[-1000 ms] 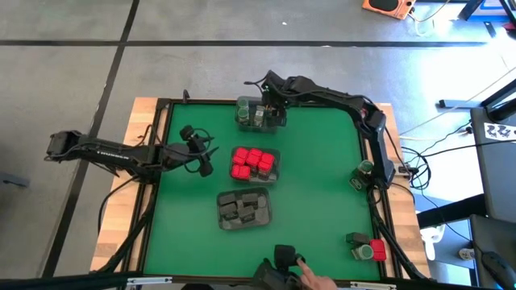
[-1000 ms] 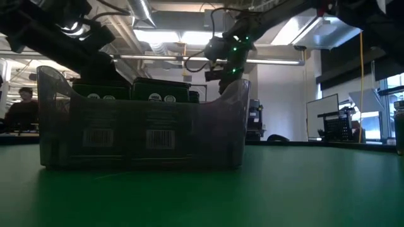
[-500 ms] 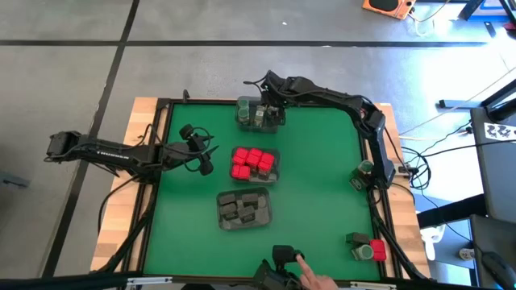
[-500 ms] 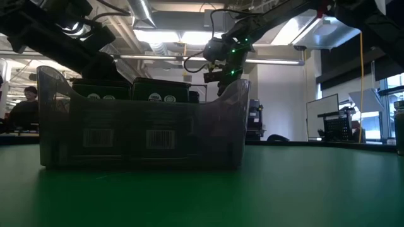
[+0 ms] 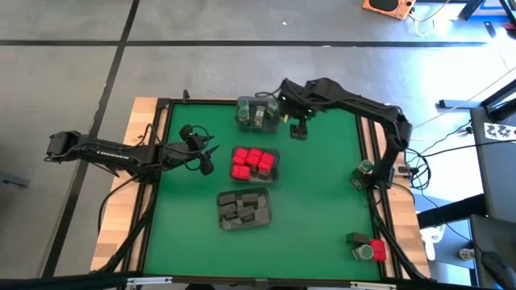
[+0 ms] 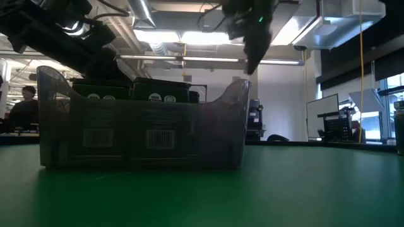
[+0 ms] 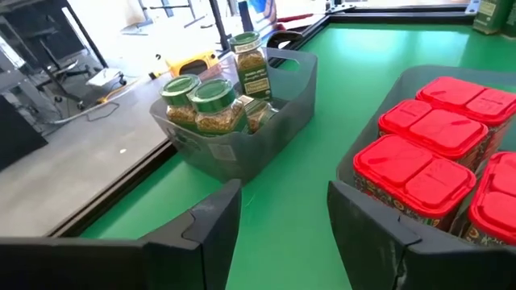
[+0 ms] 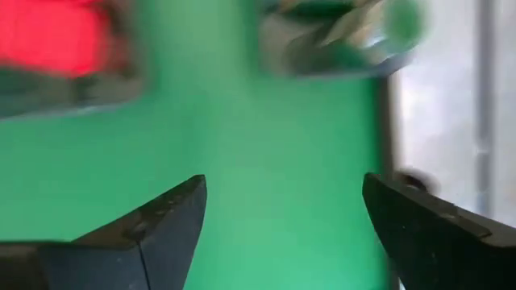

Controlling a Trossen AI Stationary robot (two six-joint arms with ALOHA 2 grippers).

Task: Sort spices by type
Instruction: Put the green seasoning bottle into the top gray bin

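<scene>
Three clear trays stand on the green table. The far one (image 5: pixel 256 113) holds green-lidded jars (image 7: pixel 211 97). The middle one (image 5: pixel 255 163) holds red boxes (image 7: pixel 435 157). The near one (image 5: pixel 244 209) holds dark blocks (image 6: pixel 150 96). My right gripper (image 5: pixel 298 129) hangs open and holds nothing, just right of the jar tray and above the table (image 8: pixel 284 189). My left gripper (image 5: pixel 205 157) waits open to the left of the red boxes (image 7: pixel 284 189).
A loose green-lidded jar (image 5: pixel 365 170) stands at the table's right edge. A dark block, a red box and another jar (image 5: pixel 367 246) sit in the near right corner. Bare green mat lies between the trays and the right edge.
My right gripper has drawn back from over the jar tray toward the table's right and near side, and it has risen. A person's hand that was at the table's near edge has gone from view.
</scene>
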